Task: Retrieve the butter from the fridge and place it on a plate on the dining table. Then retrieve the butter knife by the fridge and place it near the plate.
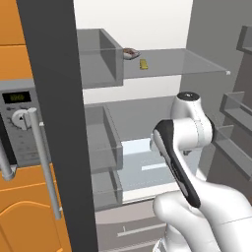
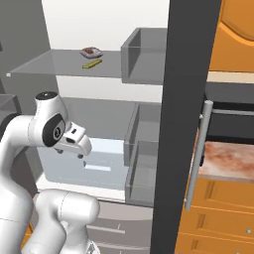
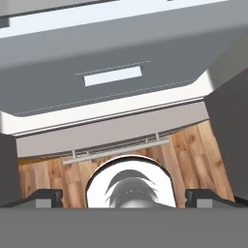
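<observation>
Still on the first step: fridge [image 1: 59, 123] open, butter [image 1: 143, 64] untouched on the upper shelf beside a reddish-brown food item [image 1: 130, 53]. End effector [image 3: 124, 196] spread wide, empty, well below that shelf. Next: raise and reach in to the butter.

A home kitchen, rendered. An open fridge [image 1: 147, 98] shows glass shelves and door bins, with a stick of butter [image 1: 143, 64] on the upper shelf. Beside it sit orange cabinets [image 1: 19, 211], a grey microwave [image 1: 19, 123] with a dial, and a marbled tabletop [image 2: 228, 161]. Wood-plank flooring [image 3: 193, 150] lies below.
</observation>
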Tool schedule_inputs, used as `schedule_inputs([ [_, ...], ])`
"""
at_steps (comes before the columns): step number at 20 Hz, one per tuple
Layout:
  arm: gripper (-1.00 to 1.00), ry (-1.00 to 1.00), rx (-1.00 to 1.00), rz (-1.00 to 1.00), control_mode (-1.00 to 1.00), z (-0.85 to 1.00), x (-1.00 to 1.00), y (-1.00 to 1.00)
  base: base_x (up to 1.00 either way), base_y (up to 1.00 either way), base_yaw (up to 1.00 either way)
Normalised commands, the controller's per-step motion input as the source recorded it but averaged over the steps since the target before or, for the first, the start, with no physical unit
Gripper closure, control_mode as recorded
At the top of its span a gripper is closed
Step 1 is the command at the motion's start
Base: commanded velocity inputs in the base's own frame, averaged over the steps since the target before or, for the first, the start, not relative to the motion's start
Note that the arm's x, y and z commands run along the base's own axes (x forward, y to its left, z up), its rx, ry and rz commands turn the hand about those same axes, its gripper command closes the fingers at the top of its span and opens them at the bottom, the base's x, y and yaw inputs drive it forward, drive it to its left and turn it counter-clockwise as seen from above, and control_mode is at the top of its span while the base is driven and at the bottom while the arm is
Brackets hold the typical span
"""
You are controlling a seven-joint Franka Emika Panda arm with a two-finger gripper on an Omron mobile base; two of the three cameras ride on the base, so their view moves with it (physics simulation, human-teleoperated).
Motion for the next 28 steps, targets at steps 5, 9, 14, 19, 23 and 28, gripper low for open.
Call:
schedule_inputs([
  [5,-1.00,0.00,0.00,0.00,1.00,0.00,0.00,0.00,0.63,0.15,-0.01],
  [9,-1.00,0.00,0.00,0.00,1.00,0.00,0.00,0.00,0.47,0.11,-0.02],
  [14,-1.00,0.00,0.00,0.00,1.00,0.00,0.00,0.00,0.17,0.06,-0.01],
  [19,-1.00,0.00,0.00,0.00,1.00,0.00,0.00,0.00,0.00,0.00,0.00],
  [23,-1.00,0.00,0.00,0.00,-1.00,0.00,0.00,0.00,0.00,0.00,0.00],
  [28,-1.00,-0.16,-0.02,0.00,-1.00,0.05,-0.04,0.00,0.00,0.00,0.00],
])
